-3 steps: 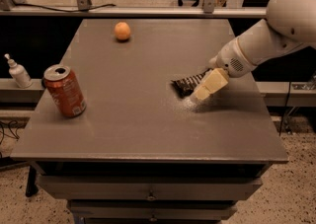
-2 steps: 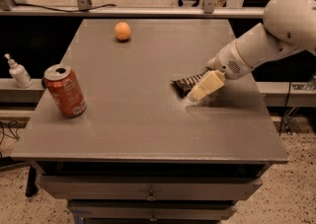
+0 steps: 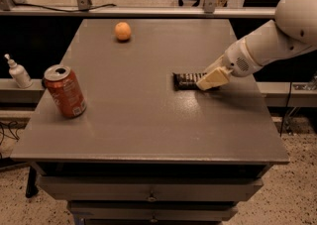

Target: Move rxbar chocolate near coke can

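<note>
Camera view: my jaws sit at the right end of the rxbar chocolate [image 3: 187, 81], its long axis pointing roughly toward the coke can [image 3: 64, 91], well apart across the worktop [image 3: 148, 135]; clamped or not, I cannot tell

I am counting one gripper [image 3: 208, 81], my only hand, and it is hanging low over the one table [image 3: 148, 135], right at the end of the single rxbar chocolate [image 3: 186, 81], which is lying just to my hand's left. I am seeing one coke can [image 3: 64, 91], standing well off to my hand's left. One small orange fruit [image 3: 123, 31] is sitting well beyond my hand, also leftward. One white pump bottle [image 3: 19, 72] is standing farthest to my hand's left, off the table. Below, I am making out two drawer fronts [image 3: 148, 189].
</note>
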Tool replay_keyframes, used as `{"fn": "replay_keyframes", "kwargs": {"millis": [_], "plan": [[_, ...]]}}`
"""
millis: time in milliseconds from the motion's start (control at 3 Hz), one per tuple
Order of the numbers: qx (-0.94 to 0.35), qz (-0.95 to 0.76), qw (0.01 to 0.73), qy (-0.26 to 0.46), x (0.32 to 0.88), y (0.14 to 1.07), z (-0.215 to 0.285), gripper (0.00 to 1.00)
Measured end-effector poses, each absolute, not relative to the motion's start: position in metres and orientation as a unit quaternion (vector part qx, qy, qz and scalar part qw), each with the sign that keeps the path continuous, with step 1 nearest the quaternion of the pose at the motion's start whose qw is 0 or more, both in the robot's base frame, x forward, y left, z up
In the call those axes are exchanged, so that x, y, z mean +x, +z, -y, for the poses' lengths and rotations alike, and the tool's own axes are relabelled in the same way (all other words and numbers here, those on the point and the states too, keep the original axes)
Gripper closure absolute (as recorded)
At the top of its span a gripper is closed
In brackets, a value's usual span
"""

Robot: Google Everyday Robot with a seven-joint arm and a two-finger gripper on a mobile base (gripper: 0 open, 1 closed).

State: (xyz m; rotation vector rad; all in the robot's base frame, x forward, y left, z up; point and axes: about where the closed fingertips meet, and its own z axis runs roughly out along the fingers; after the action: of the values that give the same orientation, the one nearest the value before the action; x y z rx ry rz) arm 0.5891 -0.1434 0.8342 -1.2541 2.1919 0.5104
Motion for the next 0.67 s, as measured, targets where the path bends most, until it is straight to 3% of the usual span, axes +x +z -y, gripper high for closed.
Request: {"fn": "replay_keyframes", "kwargs": {"millis": [333,667], "plan": [[-0.459,-0.824,0.279,0.18,0.58,0.836,0.157,0.88],[-0.447,-0.834,0.271,0.175,0.567,0.831,0.172,1.0]]}}
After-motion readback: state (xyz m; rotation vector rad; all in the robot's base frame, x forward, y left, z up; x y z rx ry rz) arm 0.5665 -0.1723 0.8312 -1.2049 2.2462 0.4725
